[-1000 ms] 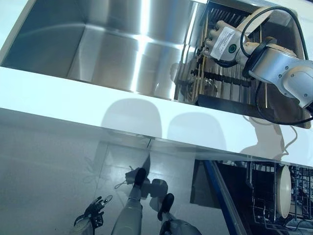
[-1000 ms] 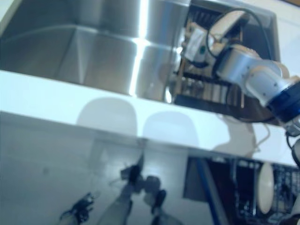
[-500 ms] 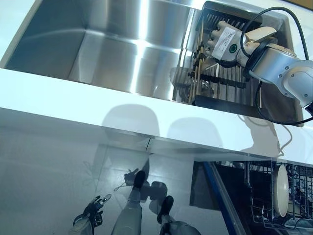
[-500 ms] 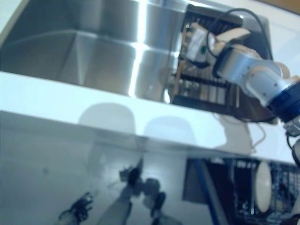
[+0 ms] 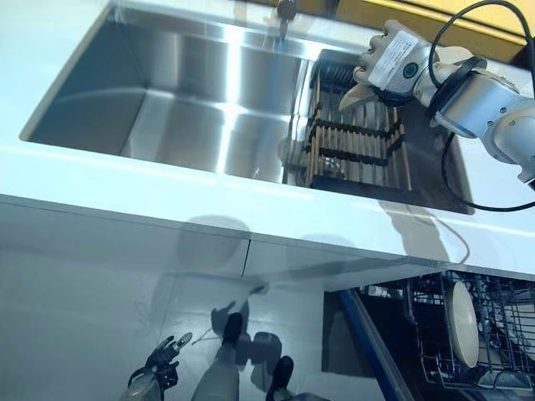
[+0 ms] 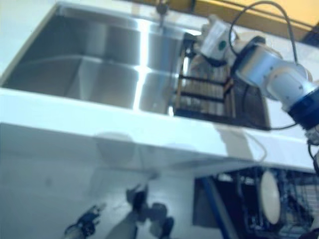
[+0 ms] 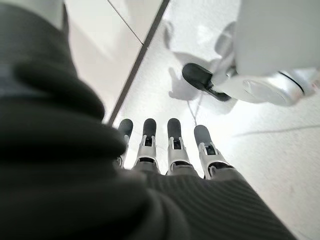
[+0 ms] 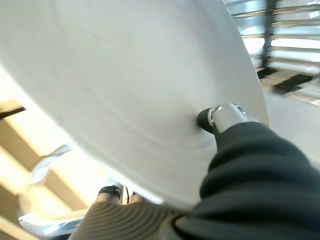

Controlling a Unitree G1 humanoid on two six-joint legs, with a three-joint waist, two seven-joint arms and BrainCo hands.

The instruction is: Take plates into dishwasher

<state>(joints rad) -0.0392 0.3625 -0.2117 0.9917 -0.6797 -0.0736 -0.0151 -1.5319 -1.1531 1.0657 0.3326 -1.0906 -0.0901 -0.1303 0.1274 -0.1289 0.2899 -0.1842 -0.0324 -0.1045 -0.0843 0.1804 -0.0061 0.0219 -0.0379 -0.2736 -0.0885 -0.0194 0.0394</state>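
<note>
One white plate (image 8: 125, 90) is pinched by the right hand (image 5: 386, 63), thumb on its face; it hangs over the far end of the drying rack (image 5: 355, 142), and which way it tilts cannot be told. A moment ago the hand was low among the rack's bars. Nearer than the rack, below the white surface (image 5: 125, 188), another plate (image 5: 461, 324) stands on edge in the dishwasher basket (image 5: 501, 334). The left hand (image 7: 170, 150) hangs with straight fingers over the floor (image 7: 280, 150).

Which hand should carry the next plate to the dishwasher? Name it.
Right. The right hand already pinches a round white plate above the metal dish rack; the left hand hangs open near the floor.
</note>
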